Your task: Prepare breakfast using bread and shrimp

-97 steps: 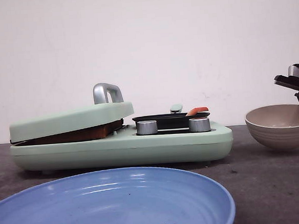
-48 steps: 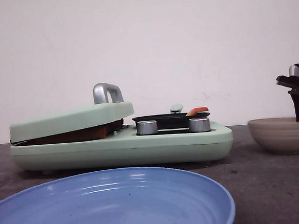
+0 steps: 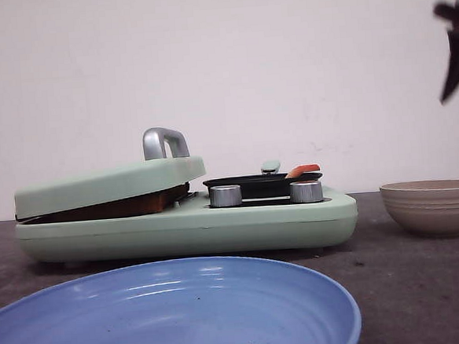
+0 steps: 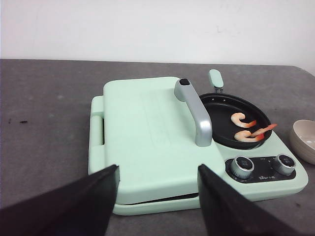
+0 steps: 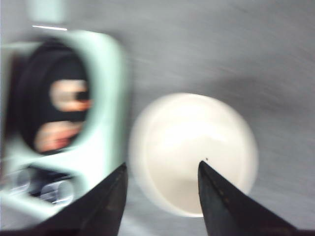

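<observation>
A mint-green breakfast maker [image 3: 186, 226] stands mid-table with its hinged lid [image 4: 147, 132] down. A brown crust edge of the bread [image 3: 129, 205] shows in the gap under the lid. Three pink-orange shrimp [image 4: 243, 119] [image 4: 248, 135] lie in the black pan [image 4: 224, 125] on its right side, and they appear blurred as the shrimp [image 5: 69, 96]. My left gripper [image 4: 157, 172] hangs open before the lid, holding nothing. My right gripper [image 5: 162, 169] is open and empty above the beige bowl [image 5: 194, 152], a blur high at the right gripper [image 3: 453, 46].
A large blue plate [image 3: 168, 310] fills the near foreground. The beige bowl [image 3: 433, 205] sits upright on the table right of the maker. Two silver knobs [image 3: 226, 195] [image 3: 306, 191] front the pan. A silver handle [image 4: 194, 115] tops the lid.
The bowl, tilted and held at its rim a second ago, now rests flat on the table. My right gripper has let go and risen sharply. Left arm unchanged.
</observation>
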